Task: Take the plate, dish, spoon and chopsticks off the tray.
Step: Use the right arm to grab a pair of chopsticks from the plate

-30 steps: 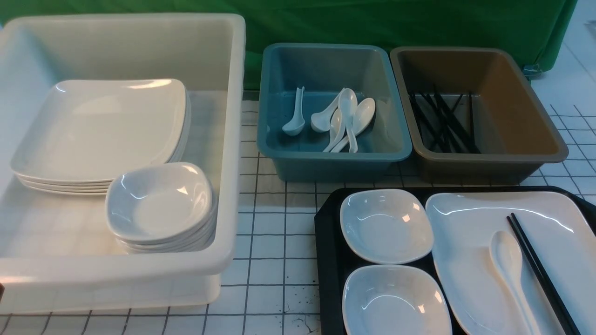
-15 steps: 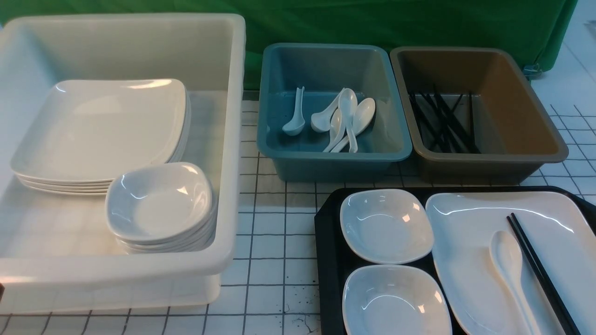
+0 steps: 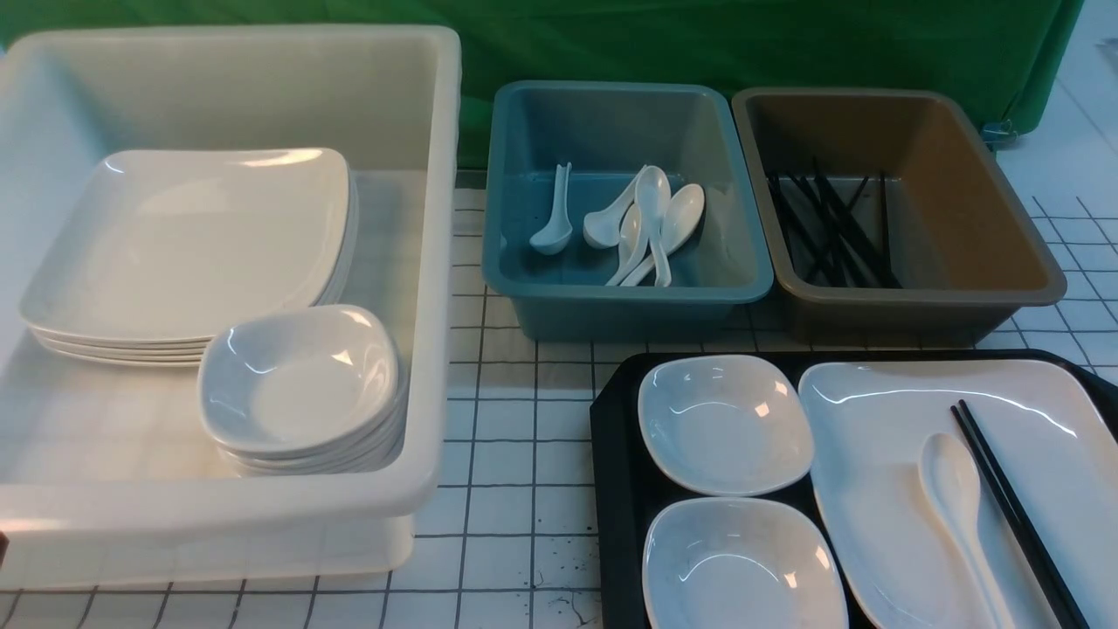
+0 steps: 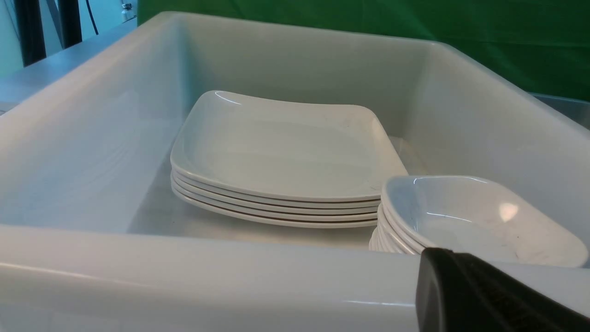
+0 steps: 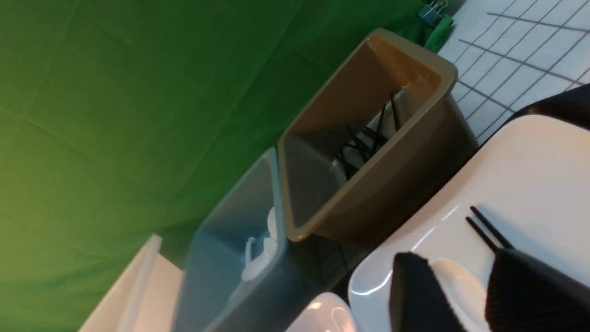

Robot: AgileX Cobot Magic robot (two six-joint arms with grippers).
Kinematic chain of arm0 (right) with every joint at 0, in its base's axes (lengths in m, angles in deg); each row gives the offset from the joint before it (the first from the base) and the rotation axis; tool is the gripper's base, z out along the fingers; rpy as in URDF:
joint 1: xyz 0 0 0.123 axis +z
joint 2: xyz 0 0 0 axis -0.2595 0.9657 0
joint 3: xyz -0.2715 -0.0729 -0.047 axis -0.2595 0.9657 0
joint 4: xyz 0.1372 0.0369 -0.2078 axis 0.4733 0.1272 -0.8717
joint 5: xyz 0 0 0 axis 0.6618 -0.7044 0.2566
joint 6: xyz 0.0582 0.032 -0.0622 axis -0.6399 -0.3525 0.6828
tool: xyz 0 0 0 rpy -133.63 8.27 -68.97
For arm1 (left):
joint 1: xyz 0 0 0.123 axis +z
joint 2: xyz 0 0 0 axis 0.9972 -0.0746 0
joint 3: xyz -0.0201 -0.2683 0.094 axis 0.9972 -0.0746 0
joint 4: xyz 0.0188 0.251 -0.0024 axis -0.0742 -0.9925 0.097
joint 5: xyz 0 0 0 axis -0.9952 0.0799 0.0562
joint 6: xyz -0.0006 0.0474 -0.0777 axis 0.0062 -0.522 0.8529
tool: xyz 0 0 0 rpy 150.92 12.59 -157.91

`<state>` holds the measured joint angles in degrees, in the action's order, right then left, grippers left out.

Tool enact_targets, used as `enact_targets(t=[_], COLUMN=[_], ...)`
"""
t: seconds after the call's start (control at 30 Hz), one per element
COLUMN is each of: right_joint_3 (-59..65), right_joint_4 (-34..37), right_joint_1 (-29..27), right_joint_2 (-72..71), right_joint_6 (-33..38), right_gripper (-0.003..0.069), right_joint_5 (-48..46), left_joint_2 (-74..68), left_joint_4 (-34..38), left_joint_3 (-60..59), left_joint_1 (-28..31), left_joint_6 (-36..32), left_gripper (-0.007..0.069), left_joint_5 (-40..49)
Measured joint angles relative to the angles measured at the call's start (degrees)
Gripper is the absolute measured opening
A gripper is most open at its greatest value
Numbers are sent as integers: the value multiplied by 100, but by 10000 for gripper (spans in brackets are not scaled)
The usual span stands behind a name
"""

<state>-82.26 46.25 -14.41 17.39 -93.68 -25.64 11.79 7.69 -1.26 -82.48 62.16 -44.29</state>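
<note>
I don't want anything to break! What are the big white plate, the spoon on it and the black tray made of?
The plate looks like glazed ceramic or hard melamine: it is glossy white, with bright light streaks along its rim. The spoon has the same shiny white finish, so the same guess applies. The tray looks like black plastic, dull with hardly any shine.

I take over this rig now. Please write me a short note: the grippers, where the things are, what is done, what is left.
Left gripper: shut, by the white tub.
Right gripper: open, holds nothing, pointing at the spoon.
The spoon and the chopsticks lie on the plate. The plate and two small dishes sit on the tray.
Done: nothing cleared yet.
Left: all of it.
</note>
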Motion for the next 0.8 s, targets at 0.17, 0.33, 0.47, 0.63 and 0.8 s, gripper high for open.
enact_targets(t=[0.17,0.33,0.47,0.63,0.8], right_joint_3=[-568,-2409,-3733,-4133,-4167], right_joint_4=[17,-344,-1011,-1351,-1468], right_joint_1=[109,171,171,171,171], right_joint_2=[102,1358,3084,5104,6429], right_joint_6=[621,2260,2822,3004,3123], right_gripper=[64,13,9,93,276], right_joint_5=[-123,-1311,-3527,-4673,-4662], left_joint_2=[0,0,0,0,0], left_joint_4=[0,0,0,0,0], left_joint_3=[0,0,0,0,0], left_joint_1=[0,0,0,0,0], left_joint_6=[0,0,0,0,0], left_gripper=[5,5,5,5,5], left_joint_5=[0,0,0,0,-5])
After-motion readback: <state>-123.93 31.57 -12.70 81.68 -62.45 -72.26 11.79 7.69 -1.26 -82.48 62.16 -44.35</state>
